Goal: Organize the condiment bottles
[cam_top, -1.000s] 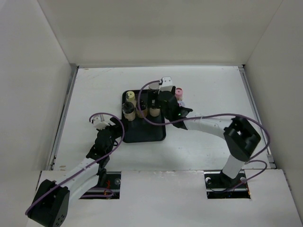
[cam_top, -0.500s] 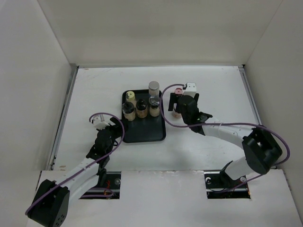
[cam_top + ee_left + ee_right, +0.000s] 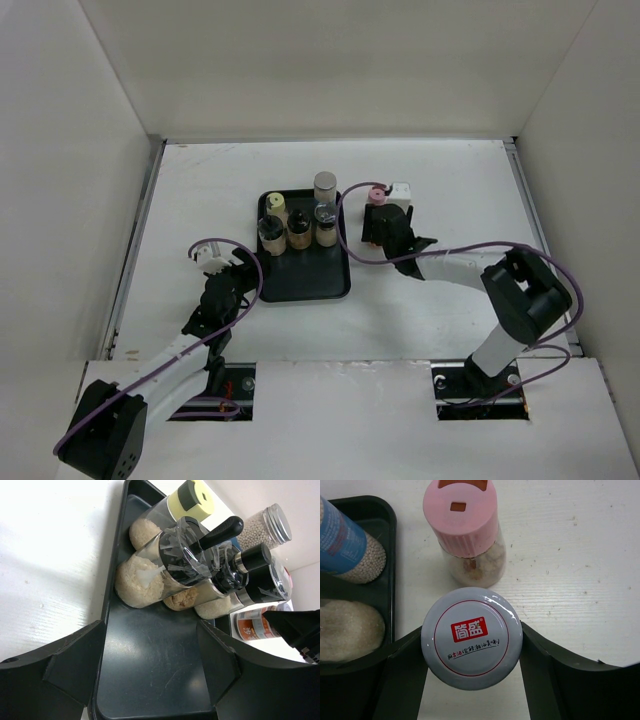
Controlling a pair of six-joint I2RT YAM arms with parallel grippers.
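Grey-white-capped jar, with "简盛" in a red block on the cap and a black script line under it that is too fine to read. It stands on the white table just right of the black tray. The right gripper is clamped on it, both fingers touching the cap's sides. The pink-capped jar is just beyond, apart. The left gripper is spread wide over the tray's bare near half, holding nothing. The pale-yellow-capped jar, black-knobbed grinder and silver-lidded jar crowd the tray's far end.
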